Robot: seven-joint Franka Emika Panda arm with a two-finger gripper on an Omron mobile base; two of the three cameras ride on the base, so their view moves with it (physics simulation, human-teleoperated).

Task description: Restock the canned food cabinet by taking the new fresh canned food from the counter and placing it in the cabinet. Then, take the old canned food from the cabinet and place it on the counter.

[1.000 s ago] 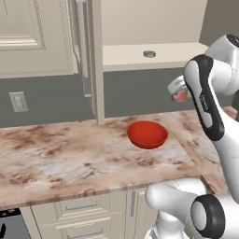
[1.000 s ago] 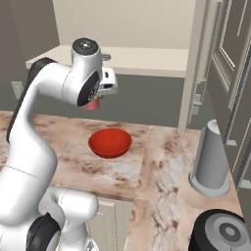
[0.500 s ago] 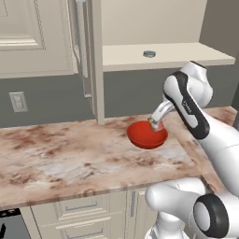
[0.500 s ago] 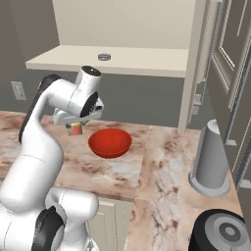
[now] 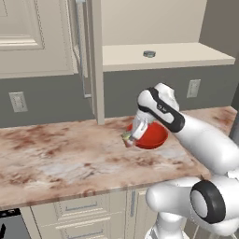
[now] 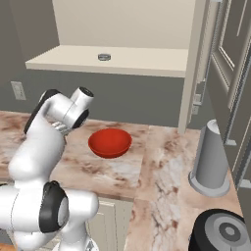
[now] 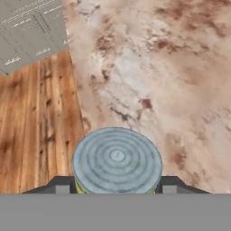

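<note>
The old canned food (image 5: pixel 127 138) hangs well above the counter (image 5: pixel 56 158), just left of the red bowl, with my gripper (image 5: pixel 130 137) shut on it. It leans and does not touch the stone. In the hand view its ringed grey end (image 7: pixel 116 159) sits between my fingers (image 7: pixel 62 185), with the counter (image 7: pixel 149 67) beyond. The new fresh canned food (image 5: pixel 149 54) (image 6: pixel 103 57), a flat grey tin, lies on the shelf board of the cabinet (image 5: pixel 186 53) (image 6: pixel 147 61), whose door (image 5: pixel 86 46) stands open.
A red bowl (image 5: pixel 153 136) (image 6: pixel 110 142) stands on the counter right of the can. A tall grey cylinder (image 6: pixel 211 159) and a dark round appliance (image 6: pixel 223 233) stand at the right end. Wooden floor (image 7: pixel 36 126) lies past the counter's front edge.
The arm has swung down and to the left from shelf height, carrying the red-labelled can over the red bowl to a point still well above the counter. The tin on the shelf has not moved.
</note>
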